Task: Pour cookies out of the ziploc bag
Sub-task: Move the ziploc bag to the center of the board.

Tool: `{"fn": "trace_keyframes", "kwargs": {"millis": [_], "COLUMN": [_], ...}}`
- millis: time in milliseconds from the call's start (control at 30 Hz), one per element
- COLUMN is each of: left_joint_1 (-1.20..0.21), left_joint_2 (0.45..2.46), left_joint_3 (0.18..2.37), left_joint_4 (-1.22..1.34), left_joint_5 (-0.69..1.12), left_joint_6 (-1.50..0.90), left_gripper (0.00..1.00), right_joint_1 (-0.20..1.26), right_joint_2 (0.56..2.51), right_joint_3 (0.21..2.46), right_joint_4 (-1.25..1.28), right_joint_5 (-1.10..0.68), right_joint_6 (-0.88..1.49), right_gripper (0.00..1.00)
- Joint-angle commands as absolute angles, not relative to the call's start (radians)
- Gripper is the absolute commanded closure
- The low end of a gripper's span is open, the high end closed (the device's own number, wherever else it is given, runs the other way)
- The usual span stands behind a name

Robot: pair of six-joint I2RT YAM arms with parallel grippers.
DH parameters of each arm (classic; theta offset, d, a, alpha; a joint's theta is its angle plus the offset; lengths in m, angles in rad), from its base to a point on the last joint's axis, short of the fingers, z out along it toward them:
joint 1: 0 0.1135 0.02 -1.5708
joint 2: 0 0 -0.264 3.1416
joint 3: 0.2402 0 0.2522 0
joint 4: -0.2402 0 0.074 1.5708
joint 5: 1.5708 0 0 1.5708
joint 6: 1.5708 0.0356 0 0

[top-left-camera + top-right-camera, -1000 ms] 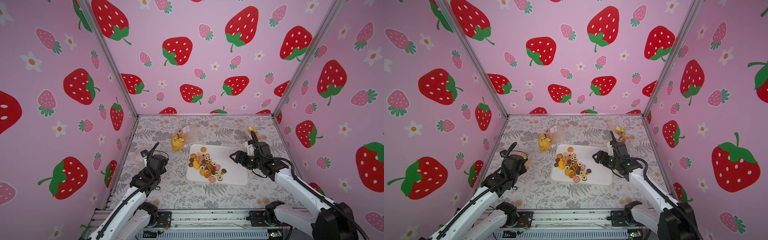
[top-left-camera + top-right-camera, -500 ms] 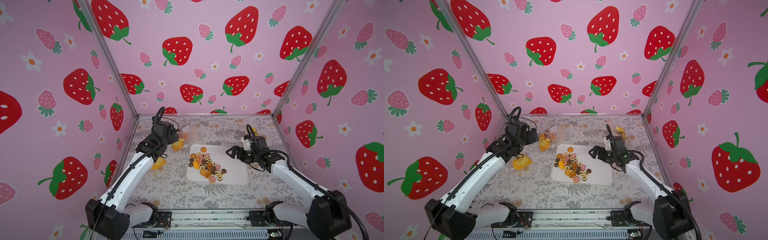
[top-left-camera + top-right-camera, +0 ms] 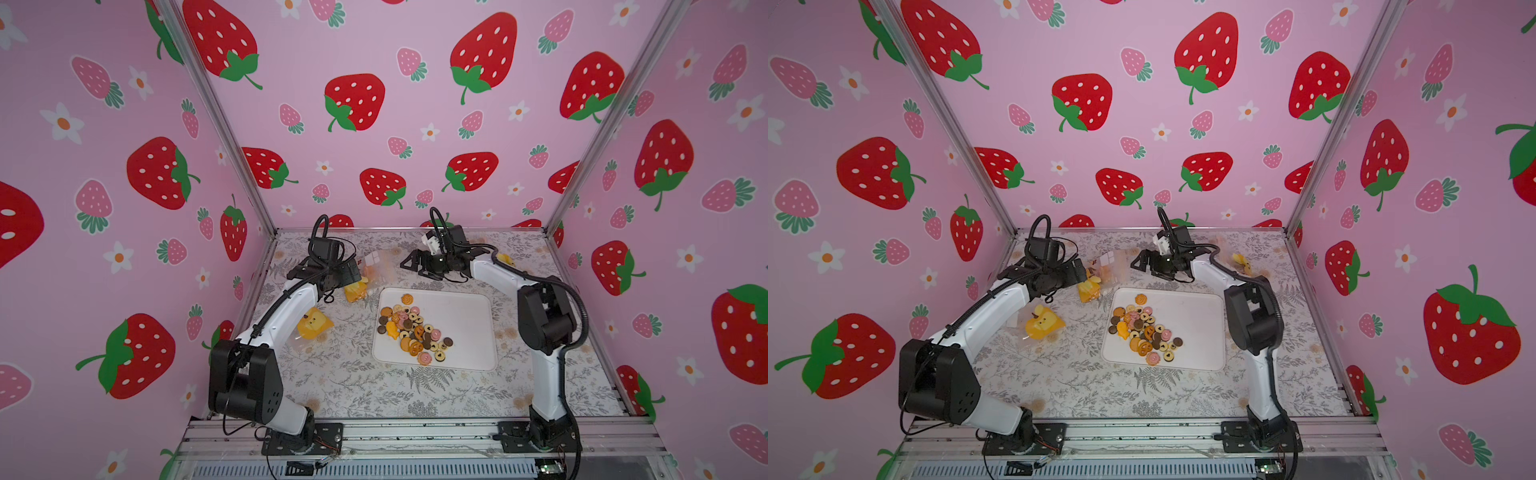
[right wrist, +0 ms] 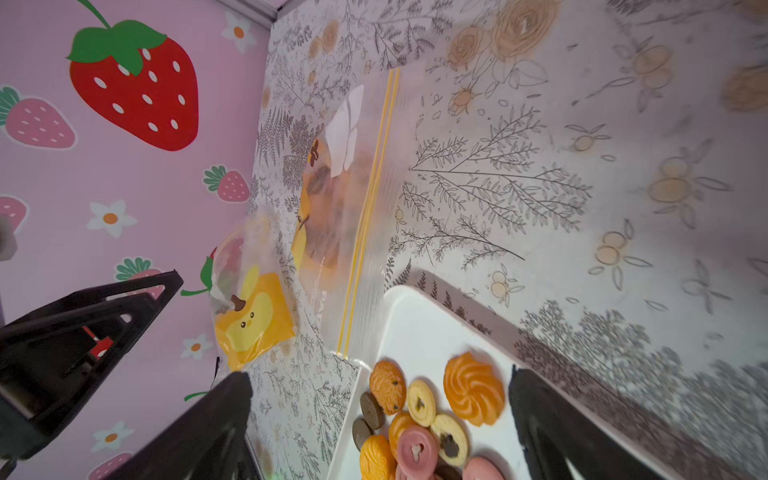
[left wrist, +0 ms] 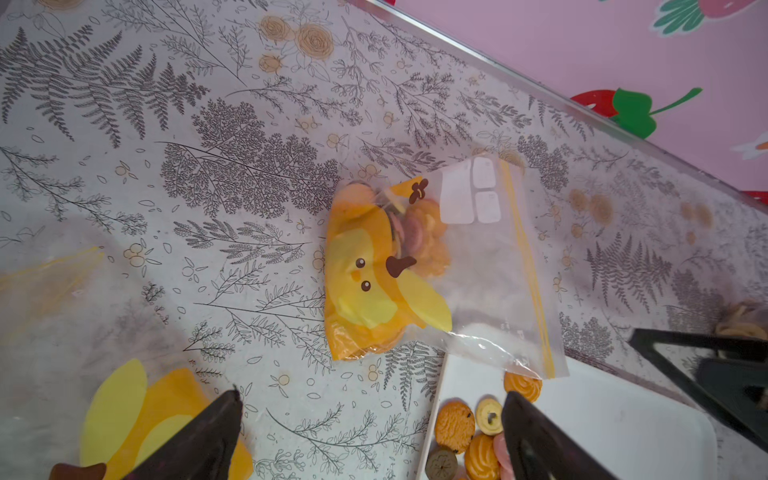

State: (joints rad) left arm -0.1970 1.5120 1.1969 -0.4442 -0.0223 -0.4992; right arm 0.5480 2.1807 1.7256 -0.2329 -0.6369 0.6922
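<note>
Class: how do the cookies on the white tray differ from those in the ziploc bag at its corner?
Tray cookies lie loose and spread; bag cookies bunch inside the ziploc bag. Tray cookies number dozens; bag cookies look few. Both: round, orange, pink, brown.

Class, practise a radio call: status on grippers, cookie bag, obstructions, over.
Left gripper open, right gripper open, both empty. Ziploc bag flat on table, cookies inside. Second yellow bag beside left arm, not blocking.
</note>
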Motion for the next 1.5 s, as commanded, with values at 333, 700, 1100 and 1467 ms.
{"fn": "trace_keyframes", "kwargs": {"millis": [333, 700, 1100, 1467], "left_joint_1": [-0.198, -0.181, -0.175, -0.169], "left_joint_2": [1.438, 1.418, 1.394, 1.347], "left_joint_3": [1.156, 1.098, 1.077, 1.042], "left_joint_4": [-0.455, -0.432, -0.421, -0.429], "left_joint_5": [0.044, 0.059, 0.063, 0.055], "left_joint_6": [-0.526, -0.542, -0.547, -0.546], "left_gripper": [0.01, 0.01, 0.01, 0.01], "right_joint_1": [0.559, 0.604, 0.648, 0.675], "right_joint_2": [2.493, 2.581, 2.615, 2.53], "right_joint_3": [2.095, 2.231, 2.296, 2.176], "right_joint_4": [-0.24, -0.243, -0.32, -0.314], "right_joint_5": [-0.875, -0.944, -0.937, -0.916], "right_joint_6": [0.83, 0.877, 0.851, 0.815], "right_gripper": [0.38, 0.47, 0.76, 0.97]}}
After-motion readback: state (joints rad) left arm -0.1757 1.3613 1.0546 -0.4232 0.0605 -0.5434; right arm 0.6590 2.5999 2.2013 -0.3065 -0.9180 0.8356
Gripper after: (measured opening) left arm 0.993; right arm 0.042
